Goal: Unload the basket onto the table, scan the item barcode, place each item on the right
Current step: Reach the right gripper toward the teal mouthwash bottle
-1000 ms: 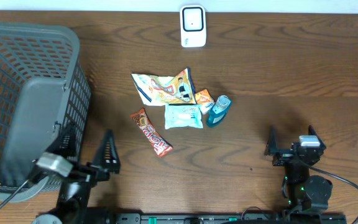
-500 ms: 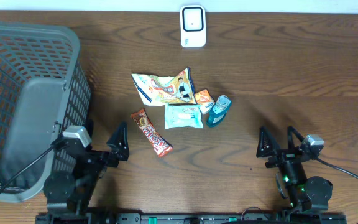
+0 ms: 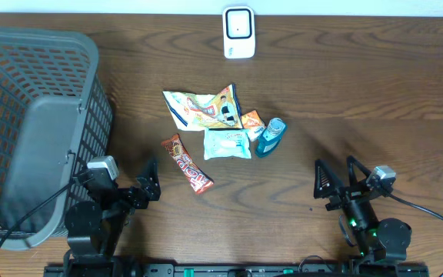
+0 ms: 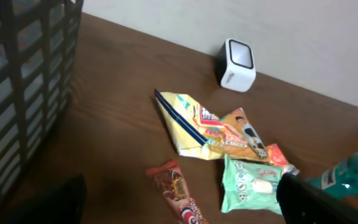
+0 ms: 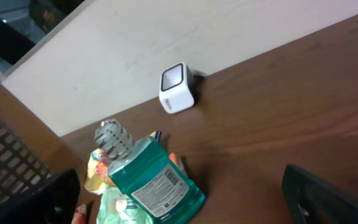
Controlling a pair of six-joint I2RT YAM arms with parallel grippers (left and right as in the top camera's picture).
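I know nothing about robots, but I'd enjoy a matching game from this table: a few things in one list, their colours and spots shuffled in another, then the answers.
Things:
1. scanner
2. basket
3. bottle
4. candy bar

Colour and place, seen from overhead:
A. teal, just right of centre
B. grey, far left
C. red-brown, just left of centre
D. white, alone at the back

Pairs: 1-D, 2-B, 3-A, 4-C
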